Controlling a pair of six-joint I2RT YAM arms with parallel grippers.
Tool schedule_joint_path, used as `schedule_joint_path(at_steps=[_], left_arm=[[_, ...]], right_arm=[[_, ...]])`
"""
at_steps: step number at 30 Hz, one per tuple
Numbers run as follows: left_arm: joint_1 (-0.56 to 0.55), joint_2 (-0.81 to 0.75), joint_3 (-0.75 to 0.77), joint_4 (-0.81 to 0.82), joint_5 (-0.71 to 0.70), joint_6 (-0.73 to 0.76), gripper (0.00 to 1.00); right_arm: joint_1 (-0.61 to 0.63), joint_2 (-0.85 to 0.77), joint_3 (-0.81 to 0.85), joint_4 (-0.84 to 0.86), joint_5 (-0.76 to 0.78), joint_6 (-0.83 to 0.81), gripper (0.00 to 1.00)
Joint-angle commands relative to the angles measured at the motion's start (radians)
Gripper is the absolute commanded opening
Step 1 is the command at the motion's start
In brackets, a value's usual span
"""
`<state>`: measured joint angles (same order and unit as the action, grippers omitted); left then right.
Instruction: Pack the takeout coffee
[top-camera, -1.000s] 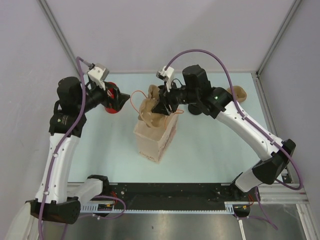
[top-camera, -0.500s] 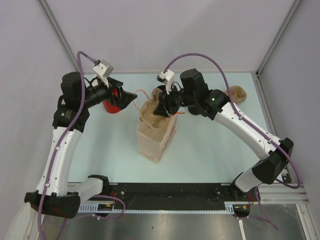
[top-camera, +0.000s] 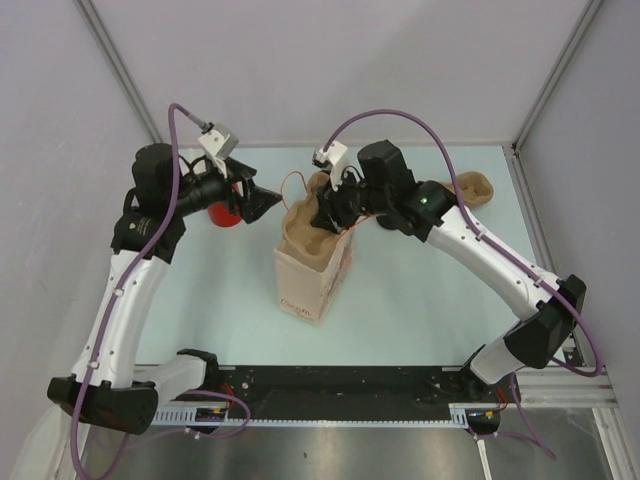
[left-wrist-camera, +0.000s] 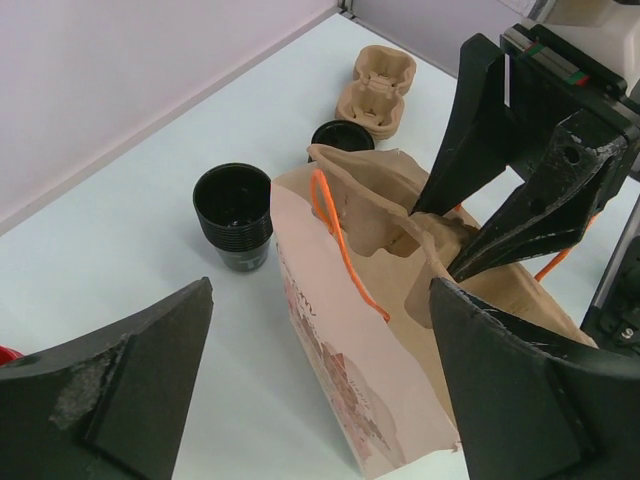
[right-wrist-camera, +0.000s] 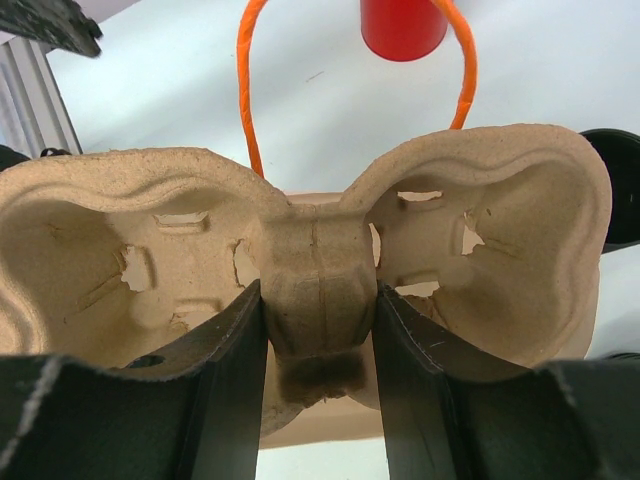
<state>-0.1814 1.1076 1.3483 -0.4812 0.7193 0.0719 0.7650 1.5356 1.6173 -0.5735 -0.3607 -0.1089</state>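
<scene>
The left fingers (left-wrist-camera: 135, 390), spread wide and empty, have swung away from the red plastic cup (right-wrist-camera: 403, 25) toward the brown paper bag with orange handles (left-wrist-camera: 335, 375). The right fingers (right-wrist-camera: 225, 390) keep their pinch on the central ridge of the moulded pulp cup carrier (right-wrist-camera: 480, 230), seated in the bag's mouth. The small round black disposable cup (left-wrist-camera: 232, 212) stands on the pale surface (left-wrist-camera: 110, 250) ahead of the left fingers, just beside the bag, not yet packed; the left arm's approach probably precedes a grasp of the bag's orange handle.
</scene>
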Motion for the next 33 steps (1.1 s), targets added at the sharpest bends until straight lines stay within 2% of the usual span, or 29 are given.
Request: schedule_joint_path(at_steps=[1, 5, 10, 12, 13, 15, 16, 19, 25, 33], left_arm=[[-0.009, 0.014, 0.015, 0.006, 0.017, 0.023, 0.98], [-0.012, 0.034, 0.034, 0.024, 0.068, 0.000, 0.99], [-0.053, 0.081, 0.064, 0.004, 0.037, 0.017, 0.99], [-0.070, 0.090, 0.064, 0.006, 0.031, 0.017, 0.97], [-0.075, 0.093, 0.063, 0.001, 0.026, 0.023, 0.93], [-0.087, 0.095, 0.061, -0.002, 0.011, 0.029, 0.72], [-0.089, 0.094, 0.064, -0.010, 0.003, 0.032, 0.54], [-0.089, 0.086, 0.066, -0.028, -0.030, 0.049, 0.34], [-0.089, 0.074, 0.080, -0.066, -0.084, 0.071, 0.24], [-0.090, 0.075, 0.106, -0.089, -0.133, 0.077, 0.19]], right_arm=[[0.016, 0.000, -0.004, -0.025, 0.014, -0.018, 0.04], [0.030, -0.003, 0.004, -0.032, 0.006, -0.026, 0.04], [0.040, -0.002, 0.003, -0.034, 0.003, -0.031, 0.03], [0.039, -0.005, 0.001, -0.035, 0.005, -0.035, 0.03], [0.040, -0.008, 0.000, -0.037, 0.005, -0.037, 0.03], [0.042, -0.012, -0.003, -0.038, 0.006, -0.043, 0.03], [0.040, -0.014, -0.008, -0.040, 0.006, -0.048, 0.03], [0.040, -0.020, -0.016, -0.048, 0.012, -0.064, 0.02], [0.040, -0.025, -0.020, -0.049, 0.028, -0.098, 0.02], [0.048, -0.038, -0.026, -0.063, 0.106, -0.161, 0.01]])
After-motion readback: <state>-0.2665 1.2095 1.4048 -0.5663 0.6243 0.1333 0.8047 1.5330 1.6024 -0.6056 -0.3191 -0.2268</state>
